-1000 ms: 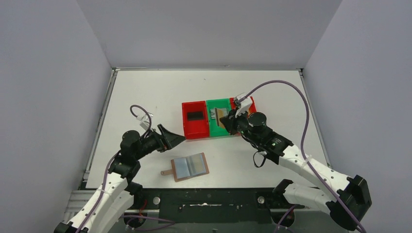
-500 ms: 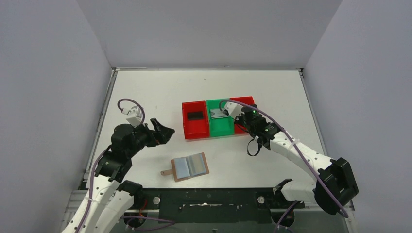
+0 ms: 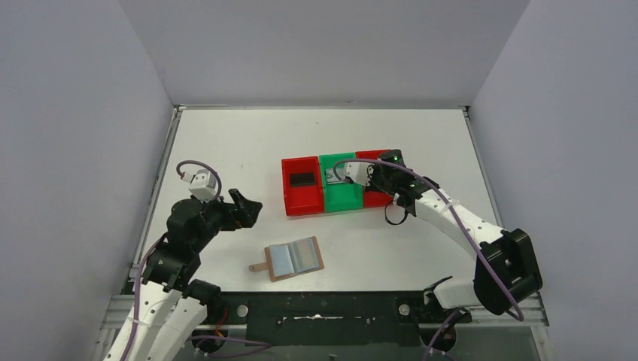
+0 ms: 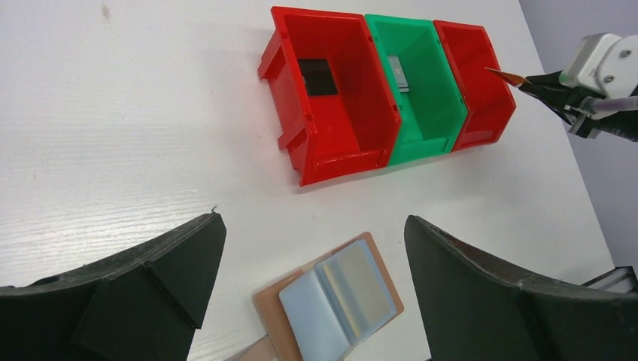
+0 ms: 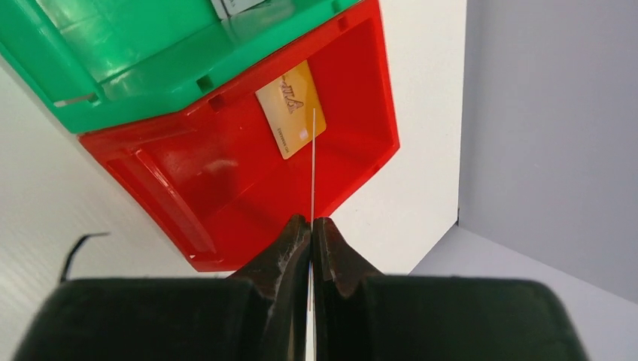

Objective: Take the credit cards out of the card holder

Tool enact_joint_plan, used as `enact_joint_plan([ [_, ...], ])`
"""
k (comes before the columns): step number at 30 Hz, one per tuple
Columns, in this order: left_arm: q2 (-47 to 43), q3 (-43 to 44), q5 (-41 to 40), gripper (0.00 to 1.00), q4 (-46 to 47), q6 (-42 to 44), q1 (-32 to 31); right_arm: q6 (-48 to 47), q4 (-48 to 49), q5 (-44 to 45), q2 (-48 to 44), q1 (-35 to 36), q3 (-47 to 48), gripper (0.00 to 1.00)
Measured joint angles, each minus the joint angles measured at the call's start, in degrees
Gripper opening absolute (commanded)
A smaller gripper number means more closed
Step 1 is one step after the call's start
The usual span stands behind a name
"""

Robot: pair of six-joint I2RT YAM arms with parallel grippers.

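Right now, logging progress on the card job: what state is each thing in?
card holder: open, lying flat, lining up.
black card: lying in the left red bin.
silver card: in the green bin.
gold card: lying in the right red bin.
held card: pinched edge-on over the right red bin.
right gripper: shut on the held card.
left gripper: open, empty.

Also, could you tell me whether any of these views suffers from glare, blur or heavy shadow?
Top external: even, diffuse light, only faint shadows. Left wrist: sharp, with a mild sheen on the lining of the card holder. Right wrist: the gold card in the red bin is crisp; the right tool, pinching an edge-on card, slightly soft.
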Motion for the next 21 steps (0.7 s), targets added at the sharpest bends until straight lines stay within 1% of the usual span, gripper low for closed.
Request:
enact_joint_plan([
  [9, -0.66, -0.42, 0.02, 0.91, 0.02, 1.14, 0.48, -6.75, -0.07, -1.07, 6.19, -2.01, 1.07, 0.0],
  [17, -0.98, -0.81, -0.11, 0.91, 0.04, 1.36, 1.22, -9.49, 1.79, -1.64, 13.16, -2.89, 5.44, 0.0],
  [21, -1.49, -1.01, -0.63, 0.91, 0.02, 1.36, 1.31, -11.02, 3.5, -2.47, 16.48, -3.87, 6.19, 0.0],
])
